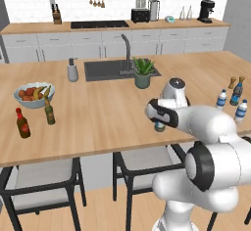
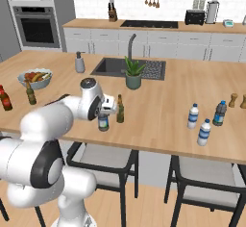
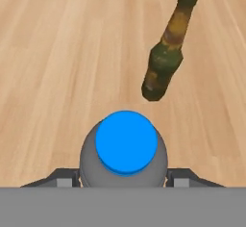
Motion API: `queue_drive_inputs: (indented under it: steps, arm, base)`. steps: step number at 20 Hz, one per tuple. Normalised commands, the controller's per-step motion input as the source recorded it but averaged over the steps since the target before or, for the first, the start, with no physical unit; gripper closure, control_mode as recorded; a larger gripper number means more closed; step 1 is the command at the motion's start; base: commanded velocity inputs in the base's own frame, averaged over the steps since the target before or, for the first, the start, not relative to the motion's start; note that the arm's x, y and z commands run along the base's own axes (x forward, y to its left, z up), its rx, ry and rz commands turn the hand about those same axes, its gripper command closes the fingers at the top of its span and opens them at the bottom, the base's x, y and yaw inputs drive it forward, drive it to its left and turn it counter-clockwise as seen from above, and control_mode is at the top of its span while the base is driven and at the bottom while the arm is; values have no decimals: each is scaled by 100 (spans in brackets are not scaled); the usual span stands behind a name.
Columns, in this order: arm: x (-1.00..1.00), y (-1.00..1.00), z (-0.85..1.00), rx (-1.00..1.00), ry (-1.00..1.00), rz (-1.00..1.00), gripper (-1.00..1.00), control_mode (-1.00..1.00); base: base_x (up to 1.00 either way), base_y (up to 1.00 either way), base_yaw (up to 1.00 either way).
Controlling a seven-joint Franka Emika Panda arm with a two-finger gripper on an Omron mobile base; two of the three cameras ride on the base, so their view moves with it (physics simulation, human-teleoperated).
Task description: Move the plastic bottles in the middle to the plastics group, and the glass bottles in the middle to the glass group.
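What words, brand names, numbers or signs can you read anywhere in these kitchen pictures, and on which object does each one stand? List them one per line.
No text can be read in any view.
Olive-brown bottle: yellowish label, blurred, no letters legible.
Blue-capped bottle between the gripper fingers: its label band is too small to read.
Red bottle: label too small to read.
Water bottles: label bands too small to read.

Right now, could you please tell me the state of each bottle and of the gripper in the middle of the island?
Gripper: fingers closed on either side of the blue-capped bottle.
Blue-capped bottle: upright, cap on, between the fingers.
Olive-brown glass bottle: upright on the counter, free, no cap visible.
Three water bottles: upright, capped.
Red bottle: upright, capped.
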Motion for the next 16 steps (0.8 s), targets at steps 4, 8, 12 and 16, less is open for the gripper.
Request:
queue_drive_inputs:
  steps: [4,8,12,16]
  arm:
    - [0,-99,27,0,0,-3,100,-100]
    - [0,-96,5,0,0,-1,100,-100]
    - [0,-96,0,0,0,0,100,-100]
    - [9,-89,0,-1,0,0,100,-100]
  base:
    - [0,0,0]
    - [0,0,0]
    - [0,0,0]
    - [0,0,0]
